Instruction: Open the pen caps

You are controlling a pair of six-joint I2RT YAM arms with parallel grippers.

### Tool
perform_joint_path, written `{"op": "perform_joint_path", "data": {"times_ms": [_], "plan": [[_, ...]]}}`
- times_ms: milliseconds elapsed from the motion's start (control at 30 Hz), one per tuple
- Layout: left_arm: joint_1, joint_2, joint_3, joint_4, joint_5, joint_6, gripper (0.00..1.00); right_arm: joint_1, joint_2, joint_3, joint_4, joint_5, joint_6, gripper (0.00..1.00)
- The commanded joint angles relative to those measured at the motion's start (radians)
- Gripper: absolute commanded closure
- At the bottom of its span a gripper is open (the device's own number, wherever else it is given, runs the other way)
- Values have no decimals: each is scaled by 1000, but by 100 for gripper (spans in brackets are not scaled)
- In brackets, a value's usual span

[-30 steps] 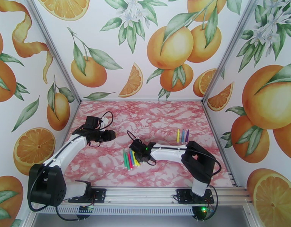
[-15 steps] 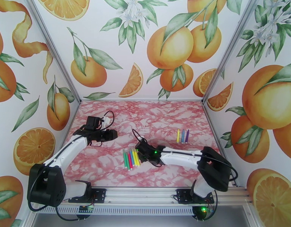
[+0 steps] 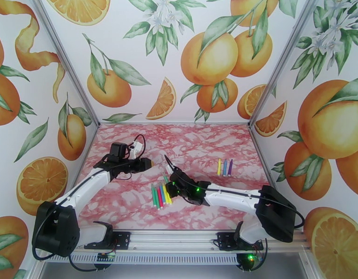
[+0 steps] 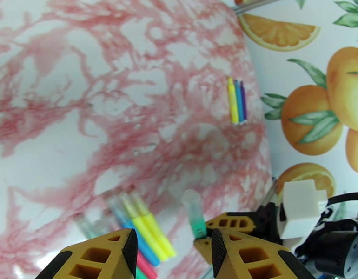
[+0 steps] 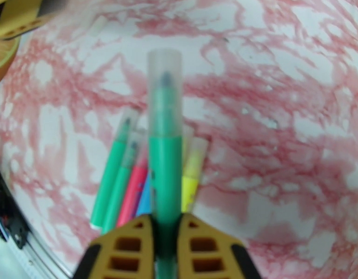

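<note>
pens [image 3: 156,197] on pink-marbled table [image 3: 202,145]

Lighting: bright, even and diffuse, from overhead; shadows on the table [image 3: 216,145] soft and faint; no hard glare.
Top view: sharp; slight wide-angle bending toward the edges.
Left wrist view: fingers [image 4: 100,256] of the left gripper [image 4: 173,235] fairly sharp; table surface and the near pens [image 4: 151,231] out of focus.
Right wrist view: soft throughout; green pen [image 5: 165,173] blurred; its clear cap [image 5: 165,89] hazy.

Pens: one green pen [image 5: 165,149] in right claw [image 5: 166,231]; pile [image 3: 159,196] of about six beneath claw; row [image 3: 224,167] of three well right.
</note>
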State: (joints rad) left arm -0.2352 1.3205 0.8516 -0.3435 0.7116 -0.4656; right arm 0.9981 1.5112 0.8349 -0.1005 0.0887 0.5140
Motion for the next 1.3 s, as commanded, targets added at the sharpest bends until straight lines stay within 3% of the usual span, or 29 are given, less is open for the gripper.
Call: {"op": "perform_joint_path", "data": {"times_ms": [0,900,1100,1267], "plan": [[-15,-12,-21,74,42,-29,53,-5,-26,22,56,-30,-19,90],[-123,69,-9,136,17,-62,55,-4,-34,88,53,-46,-48,91],[-126,69,-4,135,15,-64,61,-4,-31,88,51,-47,-50,91],[-128,73,-6,142,17,-67,77,-4,-30,86,51,-46,-49,91]]}}
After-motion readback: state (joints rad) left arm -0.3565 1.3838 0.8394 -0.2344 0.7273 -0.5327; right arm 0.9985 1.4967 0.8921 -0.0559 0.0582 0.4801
